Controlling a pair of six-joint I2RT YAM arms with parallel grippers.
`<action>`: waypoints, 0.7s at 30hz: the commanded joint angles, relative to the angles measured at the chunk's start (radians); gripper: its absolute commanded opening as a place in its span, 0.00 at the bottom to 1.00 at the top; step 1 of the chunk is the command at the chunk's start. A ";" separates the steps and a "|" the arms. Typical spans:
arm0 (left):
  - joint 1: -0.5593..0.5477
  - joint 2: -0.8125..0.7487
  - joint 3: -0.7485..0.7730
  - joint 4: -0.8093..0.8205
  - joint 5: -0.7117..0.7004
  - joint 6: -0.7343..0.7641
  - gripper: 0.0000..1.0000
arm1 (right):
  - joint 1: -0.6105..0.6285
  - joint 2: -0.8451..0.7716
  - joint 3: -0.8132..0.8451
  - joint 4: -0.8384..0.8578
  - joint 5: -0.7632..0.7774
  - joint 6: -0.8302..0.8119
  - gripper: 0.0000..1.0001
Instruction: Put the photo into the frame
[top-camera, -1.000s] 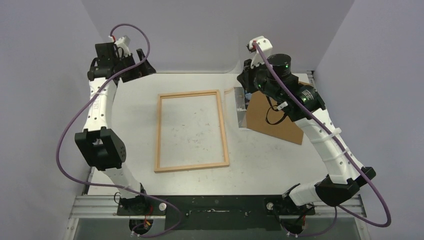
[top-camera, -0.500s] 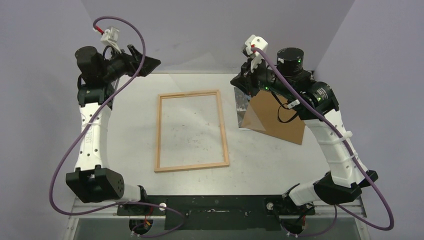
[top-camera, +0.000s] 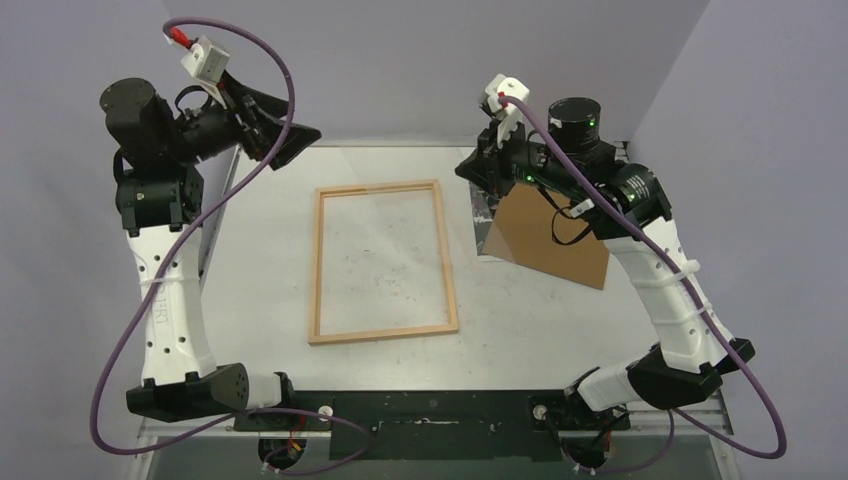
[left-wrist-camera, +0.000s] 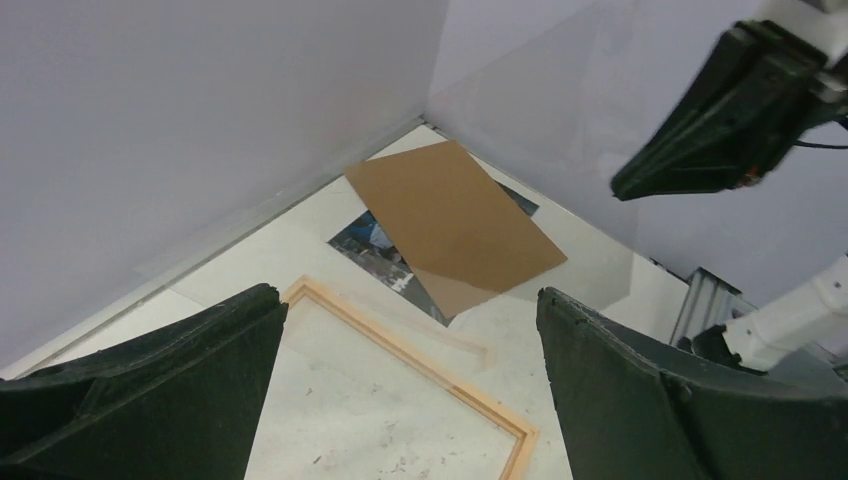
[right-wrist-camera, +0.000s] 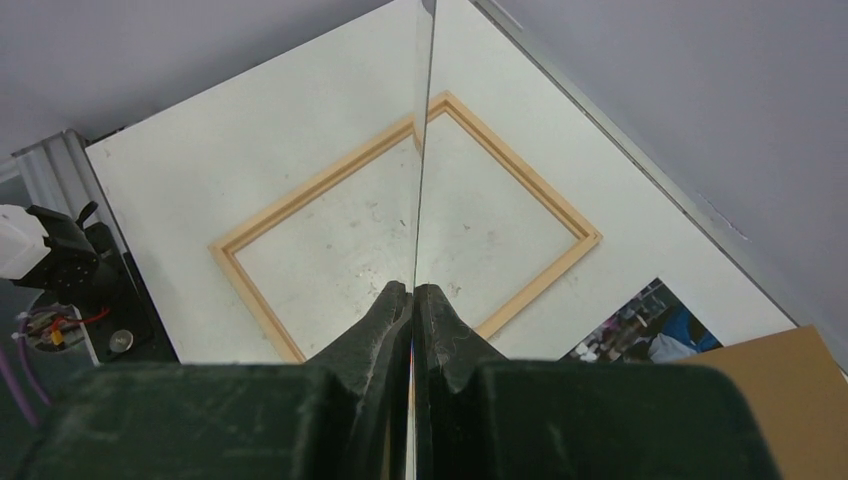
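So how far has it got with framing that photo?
Little looks done: the frame lies empty. In hand: the right gripper pinches a clear pane on edge; the left gripper is open, empty. Left: the photo, lying partly under the brown board, has yet to go into the frame.

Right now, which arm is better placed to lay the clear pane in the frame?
Right. The right gripper is shut on the pane, holding it on edge near the far right corner of the frame. The left gripper is open, empty and raised over the table's far left corner.
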 joint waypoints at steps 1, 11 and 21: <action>0.004 -0.012 0.039 0.042 0.258 -0.027 0.97 | -0.004 -0.043 -0.030 0.092 -0.043 -0.004 0.00; 0.004 -0.022 -0.033 0.153 0.083 -0.115 0.97 | -0.003 -0.067 -0.045 0.168 -0.072 0.027 0.00; 0.010 -0.128 -0.238 -0.049 -0.458 -0.109 0.97 | -0.001 0.027 -0.060 0.335 0.053 0.507 0.00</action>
